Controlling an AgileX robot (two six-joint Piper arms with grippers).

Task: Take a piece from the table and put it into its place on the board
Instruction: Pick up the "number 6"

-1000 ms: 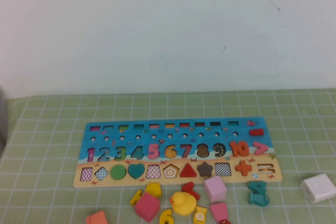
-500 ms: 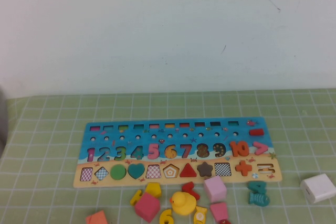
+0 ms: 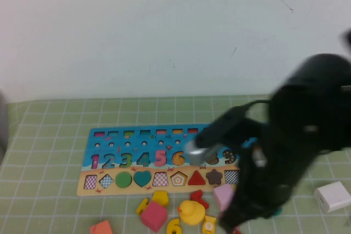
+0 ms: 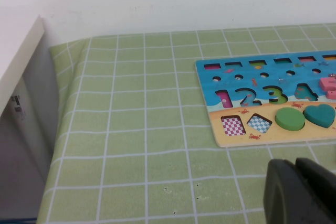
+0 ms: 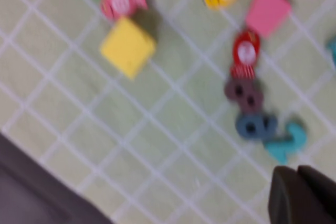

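Black right hand (image 5: 299, 195) hovers over loose pieces near the board (image 3: 109, 173), fingers together, holding nothing. Left hand (image 4: 302, 192) hangs above bare counter (image 4: 131, 156), fingers together, empty.

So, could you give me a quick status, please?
Left gripper shut, near the board's left end. Right gripper shut, above loose pieces. Yellow 6 on table, ungripped, by the duck. Right arm hides board's right end.

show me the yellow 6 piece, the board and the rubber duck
yellow 6 piece (image 3: 173, 227), high view, on its upper curve at the picture's bottom edge
board (image 3: 118, 143), high view, on the blue band above the numerals
rubber duck (image 3: 191, 212), high view, on its body
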